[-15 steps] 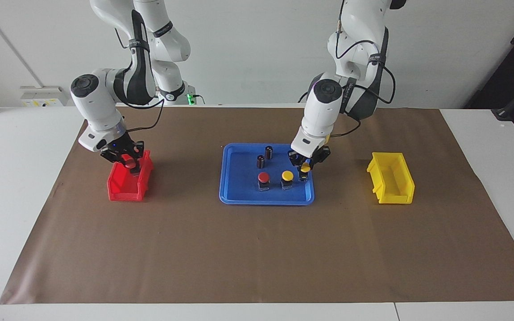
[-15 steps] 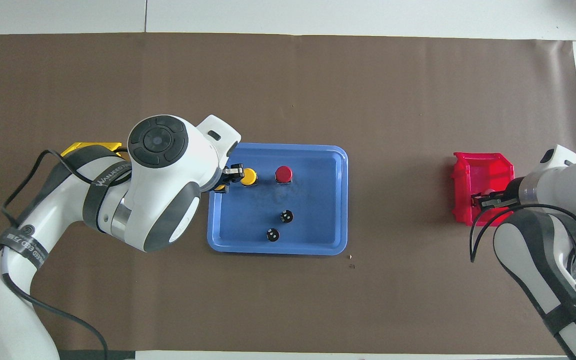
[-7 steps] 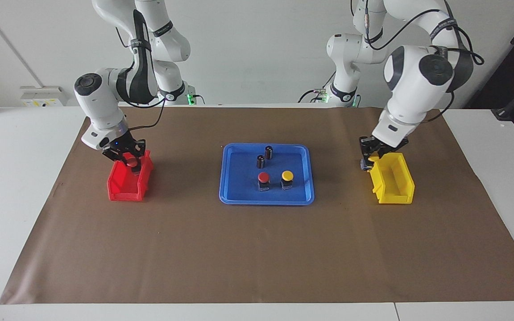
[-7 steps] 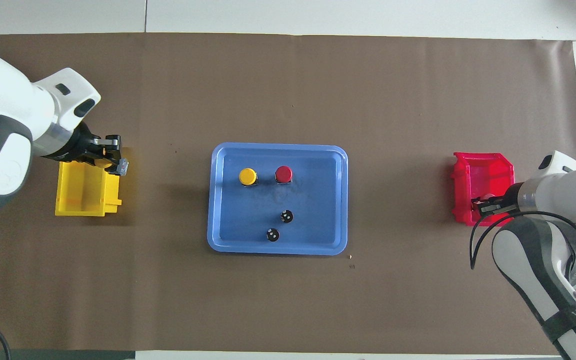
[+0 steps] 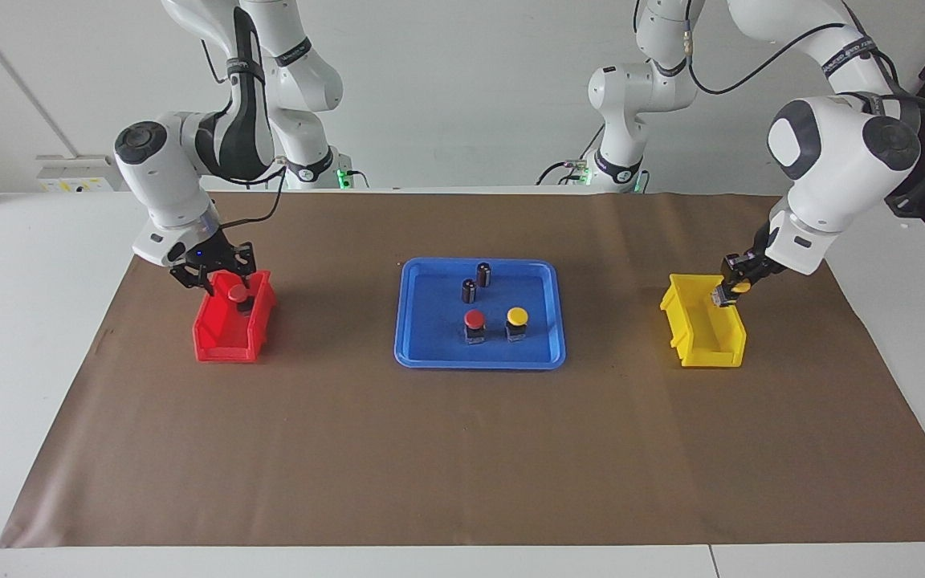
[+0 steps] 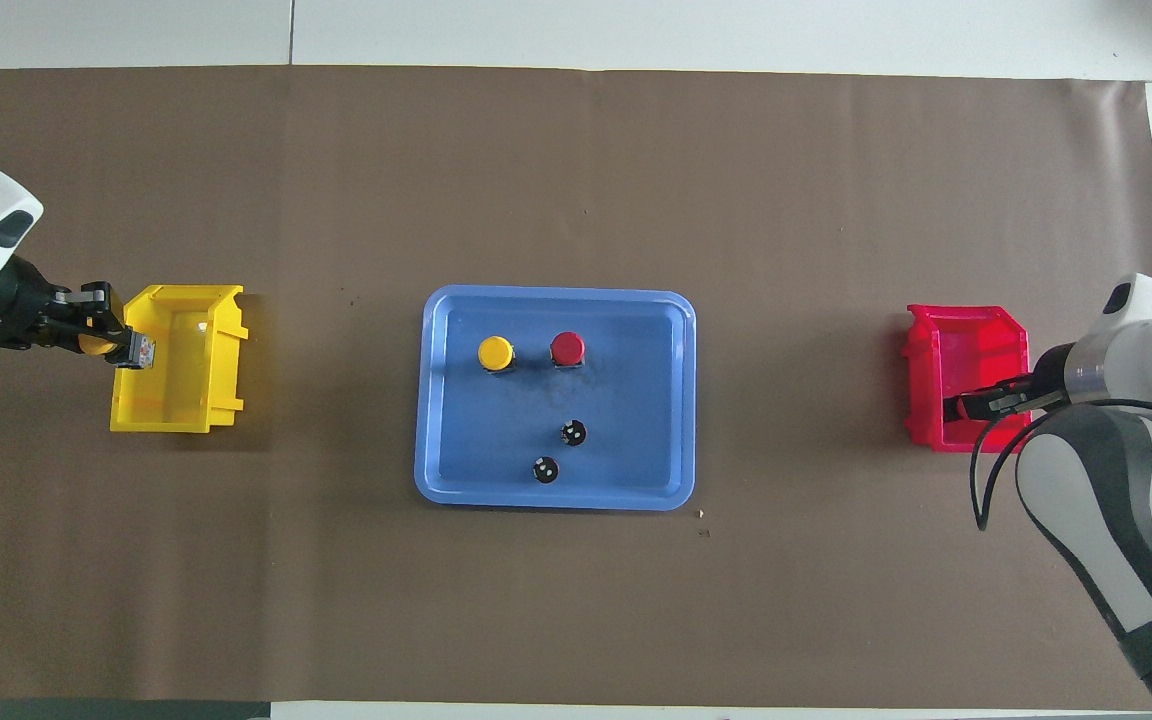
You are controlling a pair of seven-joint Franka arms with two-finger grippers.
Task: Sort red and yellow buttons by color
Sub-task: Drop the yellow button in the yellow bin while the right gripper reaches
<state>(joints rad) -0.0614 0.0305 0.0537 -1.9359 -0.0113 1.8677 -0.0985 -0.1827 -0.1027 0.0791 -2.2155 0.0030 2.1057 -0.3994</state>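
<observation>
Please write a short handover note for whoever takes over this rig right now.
Left gripper: shut on a yellow button, tilted over the yellow bin's rim at the left arm's end; not released.
Right gripper: at the red bin, right above a red button that sits inside it; it has let go.
Blue tray, mid-table: one red button and one yellow button side by side, with two dark cylinders nearer the robots.
Done: one red binned.
Left: drop the held yellow, then sort the tray's two buttons.
</observation>
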